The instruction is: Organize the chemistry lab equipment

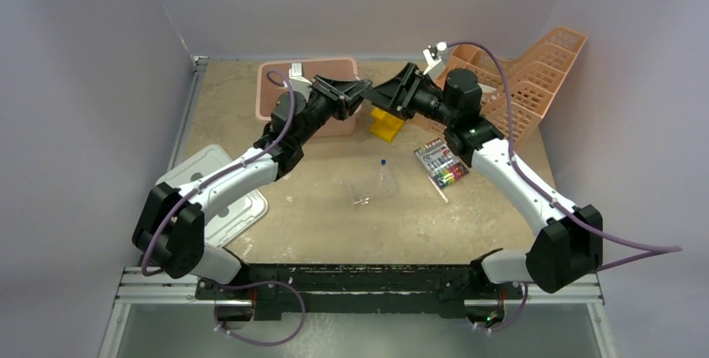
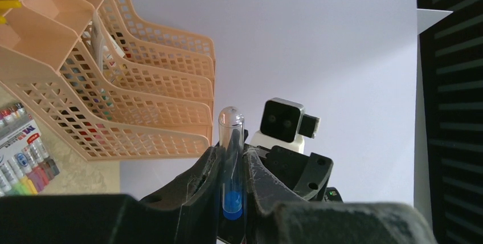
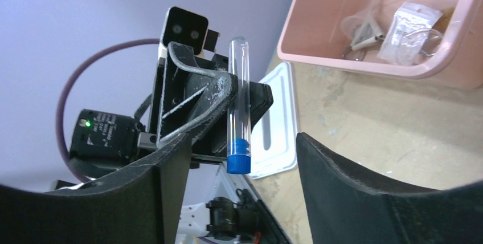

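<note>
The two arms are meeting in the air above the far middle of the bench (image 1: 334,216), just in front of the pink tub (image 1: 276,74) and over the yellow rack (image 1: 386,124). The left pincer (image 2: 232,154) is closing nearly all the way on a clear test tube (image 2: 232,164) with a blue cap, pinching it at the middle of its length. In the right wrist view the tube is standing upright with its cap end hanging below the fingers and its rounded end sticking out above.

The right pincer (image 3: 242,138) is standing wide open and holding nothing. Its two fingers are flanking the tube without touching it, and whether the tube is sitting between the tips or just beyond them I cannot tell.

This looks like a hand-over of the tube from one arm to the other. Which way it is going cannot be read from this moment. If the right arm is receiving, it needs to ease forward, close on a free stretch of glass, and only then should the left let go. If it is giving, it needs to back straight away without knocking the tube.

On the bench below, a clear bag (image 1: 376,184) and a box of coloured markers (image 1: 441,163) are lying loose, with the orange mesh rack (image 1: 535,82) at the far right.
</note>
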Available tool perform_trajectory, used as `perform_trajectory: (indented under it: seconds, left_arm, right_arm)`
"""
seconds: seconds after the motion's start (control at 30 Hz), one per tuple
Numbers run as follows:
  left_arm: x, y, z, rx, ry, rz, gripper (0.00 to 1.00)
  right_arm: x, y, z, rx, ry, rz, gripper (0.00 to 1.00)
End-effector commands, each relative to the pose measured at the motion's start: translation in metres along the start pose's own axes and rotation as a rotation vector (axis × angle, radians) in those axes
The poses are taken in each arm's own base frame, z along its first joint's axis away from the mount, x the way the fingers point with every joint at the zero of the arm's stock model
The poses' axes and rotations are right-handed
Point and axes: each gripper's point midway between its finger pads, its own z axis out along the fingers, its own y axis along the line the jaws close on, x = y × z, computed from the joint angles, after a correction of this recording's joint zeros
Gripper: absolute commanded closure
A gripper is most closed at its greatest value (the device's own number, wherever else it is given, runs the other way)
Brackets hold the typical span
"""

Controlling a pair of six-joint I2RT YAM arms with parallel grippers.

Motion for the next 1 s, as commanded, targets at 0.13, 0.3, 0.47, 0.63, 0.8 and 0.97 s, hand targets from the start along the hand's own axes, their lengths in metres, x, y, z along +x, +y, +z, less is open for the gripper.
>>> perform_trajectory:
  seconds: [0.13,0.3,0.47,0.63,0.8,0.97]
  left_arm:
    - [-0.013,-0.049,-0.015,0.120,-0.086,-0.020,0.86]
    - [-0.014,-0.049,-0.017,0.121,-0.092,-0.034,0.86]
    - [-0.014,-0.045,-0.017,0.114,-0.093,-0.046,0.85]
    - [-0.013,-0.044,-0.017,0.114,-0.091,-0.056,0.85]
    - [-0.013,-0.041,-0.016,0.107,-0.090,-0.056,0.85]
    - [-0.013,-0.037,-0.015,0.099,-0.091,-0.050,0.85]
  right_arm:
    - [-0.014,0.032,-0.014,-0.110,-0.097,0.105,0.52]
    - [-0.020,0.028,-0.019,-0.095,-0.164,0.126,0.59]
    - [-0.029,0.033,-0.014,-0.118,-0.184,0.107,0.55]
    - [-0.033,0.029,-0.010,-0.109,-0.204,0.106,0.61]
    - [-0.033,0.029,-0.005,-0.119,-0.188,0.103,0.65]
    - [-0.032,0.029,-0.003,-0.115,-0.175,0.096,0.67]
